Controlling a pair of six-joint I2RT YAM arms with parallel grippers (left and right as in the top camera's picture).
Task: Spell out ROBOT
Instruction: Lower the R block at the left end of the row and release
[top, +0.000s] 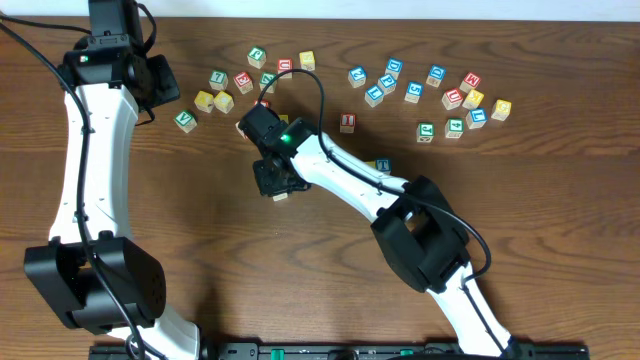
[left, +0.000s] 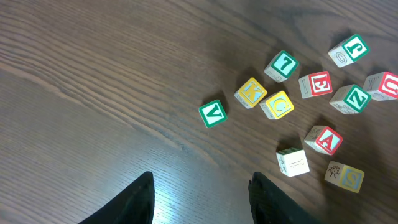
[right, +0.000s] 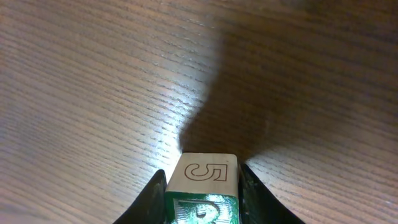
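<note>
My right gripper (right: 202, 190) is shut on a wooden cube (right: 204, 172). Its top face has an outlined 5, and the green face toward the camera carries a letter cut off by the frame edge. In the overhead view that gripper (top: 275, 182) is over bare table in front of the left group of cubes. My left gripper (left: 202, 199) is open with nothing between its fingers, and it hovers near a green V cube (left: 212, 113) and two yellow-faced cubes (left: 250, 93) (left: 277, 104). Blue-lettered cubes (top: 387, 82) lie at the back right.
The left cluster also has green cubes (left: 282, 65) (left: 350, 98) and red-lettered cubes (left: 315, 84) (left: 324, 139). A red-lettered cube (top: 347, 122) lies alone near the middle. The right arm (top: 350, 180) stretches diagonally across the table, partly covering several cubes (top: 382, 165).
</note>
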